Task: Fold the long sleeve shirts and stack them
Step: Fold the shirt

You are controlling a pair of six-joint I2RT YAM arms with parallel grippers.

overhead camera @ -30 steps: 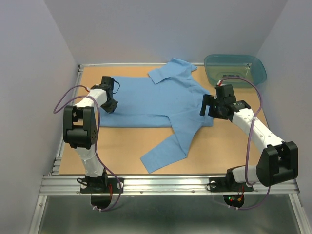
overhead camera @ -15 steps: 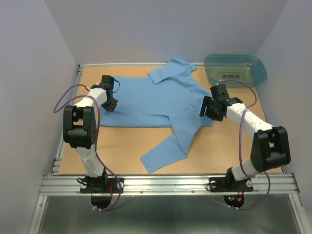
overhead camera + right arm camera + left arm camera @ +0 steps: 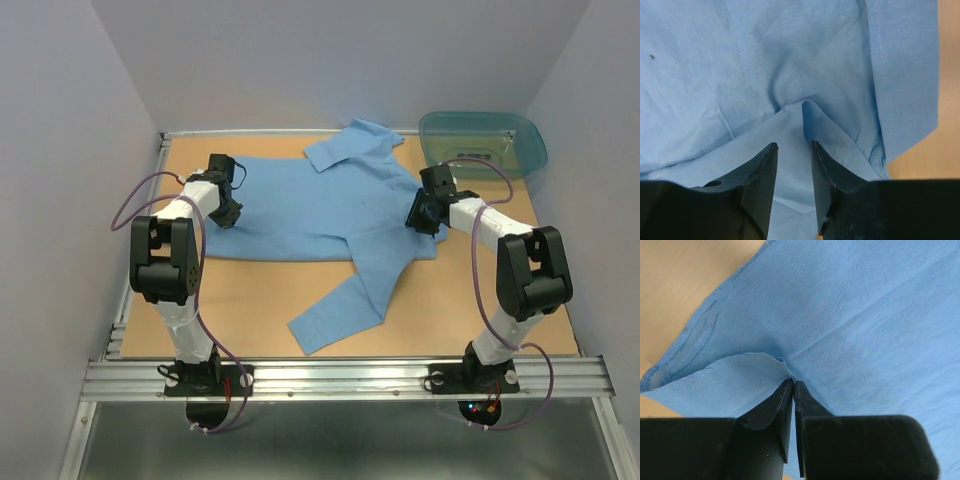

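**Two Arms Meet Blue Shirt at Opposite Edges**

From above: shows a light blue cotton button-up shirt (image 3: 330, 215) spread nearly flat on a tan wooden tabletop (image 3: 260, 300), collar turned toward the right, one long sleeve angling toward the near edge. Leaves a second sleeve folded at the shirt's far edge. Places the left gripper (image 3: 228, 212) at the cloth's left edge and the right gripper (image 3: 420, 215) at its right edge, fingertips of both masked by the black wrist housings, so no reading of their grip from here. Sets a translucent teal plastic tub (image 3: 485, 140) in the far right corner, near the shirt but apart from it.

From the left wrist: catches the left gripper (image 3: 793, 385) pressed closed, only a hairline between the black fingers, a small raised pucker of shirt (image 3: 855, 315) pinched at the tips. Shows smooth plain weave, a stitched border running beside bare tabletop (image 3: 685, 280). Crops the garment on three sides.

From the right wrist: finds the right gripper (image 3: 792, 146) narrowly parted, cloth showing in the gap, a peaked fold of shirt (image 3: 740, 60) standing just beyond the tips, creases fanning outward. Cuts off all but a strip of tabletop (image 3: 947, 100) at right.
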